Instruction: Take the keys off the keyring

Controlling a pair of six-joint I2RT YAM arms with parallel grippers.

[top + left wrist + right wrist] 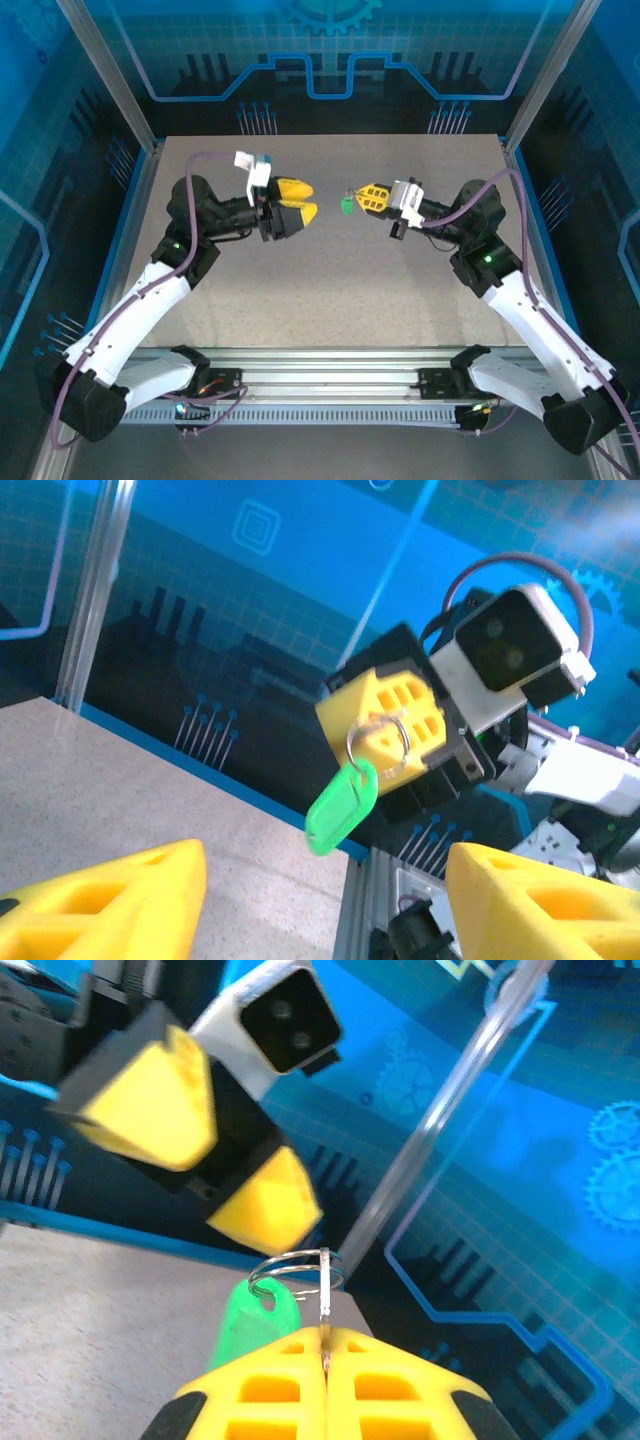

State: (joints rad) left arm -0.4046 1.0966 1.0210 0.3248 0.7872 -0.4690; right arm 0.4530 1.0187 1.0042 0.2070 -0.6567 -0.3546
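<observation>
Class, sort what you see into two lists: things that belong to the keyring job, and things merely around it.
Job:
keyring
green tag hanging on it
right tool, shut on a key on the keyring
left tool, open, facing it

Merely there:
table
blue wall panels
metal frame

Silver keyring [378,742] aloft, green tag [341,807] dangling beneath

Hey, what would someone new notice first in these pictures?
The right gripper, raised above the table, pinches a key on a metal keyring with a bright green tag dangling below. Facing it from the left, the left gripper hangs open, jaws spread wide.
</observation>
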